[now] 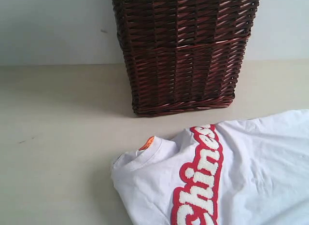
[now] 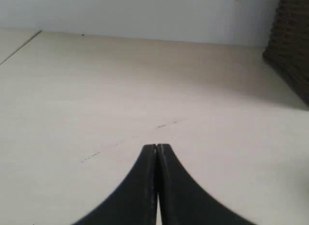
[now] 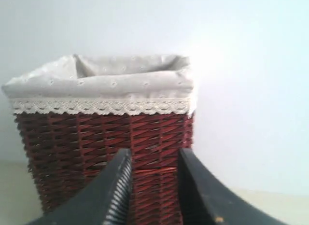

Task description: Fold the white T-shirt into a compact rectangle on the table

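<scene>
The white T-shirt point(image 1: 251, 172) lies on the table point(image 1: 58, 152) at the lower right of the exterior view, its collar with the orange neck tag point(image 1: 147, 143) pointing left and the red-outlined letters point(image 1: 200, 181) running down the chest. Part of it runs off the frame's edge. Neither arm shows in the exterior view. In the left wrist view my left gripper point(image 2: 157, 148) hangs over bare table point(image 2: 96, 90), jaws pressed together on nothing. In the right wrist view my right gripper point(image 3: 154, 155) is open with nothing between its fingers, raised and facing the basket.
A dark brown wicker basket point(image 1: 183, 51) with a lace-edged white liner point(image 3: 101, 85) stands at the back of the table, just behind the shirt. Its corner point(image 2: 292, 41) shows in the left wrist view. A pale wall rises behind.
</scene>
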Controlling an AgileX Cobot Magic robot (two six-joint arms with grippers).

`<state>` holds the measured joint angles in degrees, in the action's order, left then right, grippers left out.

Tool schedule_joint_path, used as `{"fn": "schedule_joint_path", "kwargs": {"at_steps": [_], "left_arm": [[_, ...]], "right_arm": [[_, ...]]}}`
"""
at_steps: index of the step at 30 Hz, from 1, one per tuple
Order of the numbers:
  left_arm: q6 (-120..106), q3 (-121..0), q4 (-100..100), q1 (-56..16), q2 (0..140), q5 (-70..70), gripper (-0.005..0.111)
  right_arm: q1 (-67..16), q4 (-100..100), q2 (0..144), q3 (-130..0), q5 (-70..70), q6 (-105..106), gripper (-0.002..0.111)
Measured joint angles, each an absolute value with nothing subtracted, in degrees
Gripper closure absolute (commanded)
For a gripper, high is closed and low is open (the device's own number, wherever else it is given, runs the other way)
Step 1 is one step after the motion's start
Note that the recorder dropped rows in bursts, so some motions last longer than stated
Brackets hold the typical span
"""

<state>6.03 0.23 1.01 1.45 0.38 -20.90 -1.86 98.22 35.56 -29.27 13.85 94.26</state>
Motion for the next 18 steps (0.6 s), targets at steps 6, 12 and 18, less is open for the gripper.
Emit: {"fn": "schedule_joint_path", "kwargs": {"at_steps": [6,12,18], "left_arm": [[6.0,0.2,1.0,1.4,0.4,-20.9,0.107],[6.0,0.2,1.0,1.4,0.4,-20.9,0.107],[6.0,0.2,1.0,1.4,0.4,-20.9,0.107]], "right_arm": [[-2.0,99.4,18.3,-19.7,1.7,95.8,0.058],[-2.0,99.6,2.9,-10.3,-7.0,95.8,0.058],[-2.0,99.6,0.3,-8.7,-8.3,95.8,0.058]]}}
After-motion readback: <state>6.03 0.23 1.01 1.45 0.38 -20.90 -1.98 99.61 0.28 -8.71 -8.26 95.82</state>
